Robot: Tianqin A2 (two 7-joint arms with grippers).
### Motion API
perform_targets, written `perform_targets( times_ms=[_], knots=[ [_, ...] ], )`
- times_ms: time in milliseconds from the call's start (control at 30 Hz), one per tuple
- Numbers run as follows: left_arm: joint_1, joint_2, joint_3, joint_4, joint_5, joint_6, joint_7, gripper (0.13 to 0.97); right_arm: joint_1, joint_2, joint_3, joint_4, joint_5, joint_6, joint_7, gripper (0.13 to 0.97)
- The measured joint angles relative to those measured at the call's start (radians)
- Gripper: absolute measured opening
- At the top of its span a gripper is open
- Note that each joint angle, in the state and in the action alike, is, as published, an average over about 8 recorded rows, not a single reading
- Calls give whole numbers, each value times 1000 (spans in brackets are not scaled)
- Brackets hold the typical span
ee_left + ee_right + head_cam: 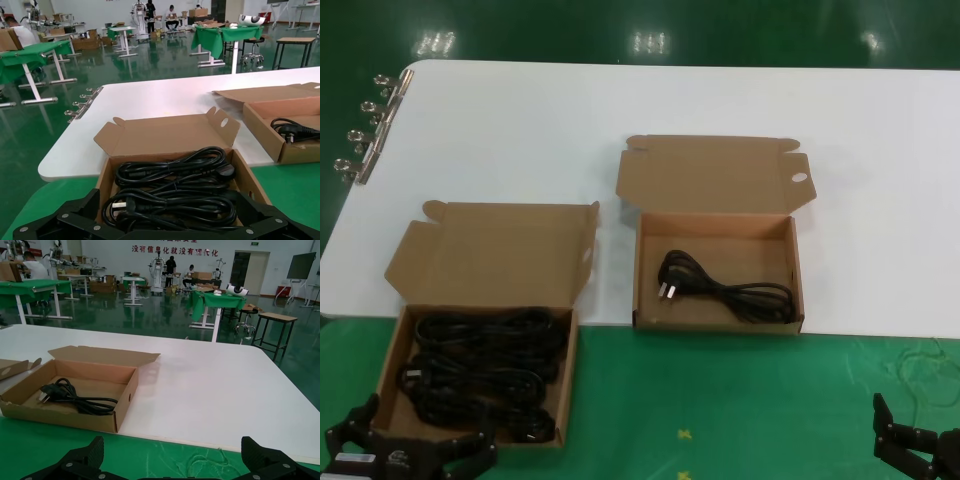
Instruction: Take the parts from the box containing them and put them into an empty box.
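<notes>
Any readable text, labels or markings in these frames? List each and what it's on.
"没有信息化就没有现代化": my best reading of the red characters on the far white wall in the right wrist view; small, so not certain.
Green sign above the dark doorway: too small to read.
Both cardboard boxes, the power cords and the white table: no print visible.

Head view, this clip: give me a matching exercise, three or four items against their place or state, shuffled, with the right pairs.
Items:
1. box with the round hole in its lid
2. box with the slit in its lid
3. left gripper
4. binder clips

Places or states:
A. fingers open, low at the near edge of the full box
B. clipped along the white table's left edge
C. holds a single black power cord
D. filled with several coiled black cords

Pairs: 1-C, 2-D, 3-A, 4-B
</notes>
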Motion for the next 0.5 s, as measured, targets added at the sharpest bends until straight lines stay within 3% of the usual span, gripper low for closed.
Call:
perform_targets(
  times_ms=[500],
  knots=[
    [17,-3,-5,-17,-4,-10,-9,966,0,0,0,0,0,0,0,966]
  ],
)
